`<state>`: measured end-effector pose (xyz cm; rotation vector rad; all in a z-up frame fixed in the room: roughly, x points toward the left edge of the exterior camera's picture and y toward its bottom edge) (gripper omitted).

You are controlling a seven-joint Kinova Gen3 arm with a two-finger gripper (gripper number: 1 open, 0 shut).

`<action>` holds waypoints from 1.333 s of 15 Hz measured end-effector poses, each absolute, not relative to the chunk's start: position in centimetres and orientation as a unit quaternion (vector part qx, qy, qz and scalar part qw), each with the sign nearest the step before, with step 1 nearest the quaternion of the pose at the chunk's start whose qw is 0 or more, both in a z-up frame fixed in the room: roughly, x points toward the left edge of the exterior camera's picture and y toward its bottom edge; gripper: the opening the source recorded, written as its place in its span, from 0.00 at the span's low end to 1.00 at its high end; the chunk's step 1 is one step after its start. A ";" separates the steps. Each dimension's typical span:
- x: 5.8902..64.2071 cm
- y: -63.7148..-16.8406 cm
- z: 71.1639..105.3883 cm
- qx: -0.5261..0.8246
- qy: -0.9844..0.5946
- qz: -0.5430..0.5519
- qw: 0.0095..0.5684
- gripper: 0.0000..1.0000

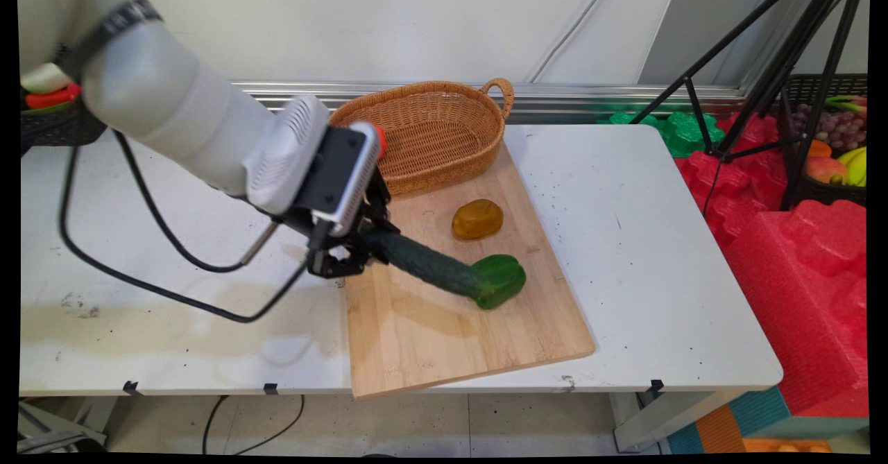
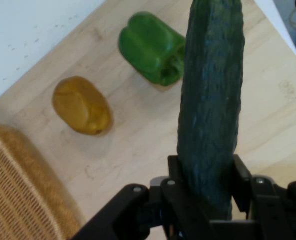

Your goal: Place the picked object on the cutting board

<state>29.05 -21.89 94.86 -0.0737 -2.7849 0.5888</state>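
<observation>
My black gripper (image 1: pixel 371 245) is shut on one end of a long dark green cucumber (image 1: pixel 433 267), which sticks out to the right, lifted over the wooden cutting board (image 1: pixel 444 339). In the hand view the cucumber (image 2: pixel 210 110) rises between the two fingers, and the gripper (image 2: pixel 207 187) clamps its lower end. A green bell pepper (image 1: pixel 501 280) lies on the board right by the cucumber's far tip. A yellow-brown potato (image 1: pixel 477 219) rests on the board further back. In the hand view the pepper (image 2: pixel 151 48) and potato (image 2: pixel 82 105) lie left of the cucumber.
A wicker basket (image 1: pixel 430 134) stands at the board's far end, close behind the gripper. Black cables (image 1: pixel 139 242) hang from the arm over the table's left half. A tripod (image 1: pixel 763 69) and red foam blocks (image 1: pixel 798 256) stand right of the table.
</observation>
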 end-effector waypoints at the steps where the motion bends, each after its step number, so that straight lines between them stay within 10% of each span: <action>1: 28.7 -22.2 94.3 -0.030 -0.968 0.202 0.144 0.00; 20: 25.2 -32.1 82.4 -0.103 -0.981 0.126 0.107 0.00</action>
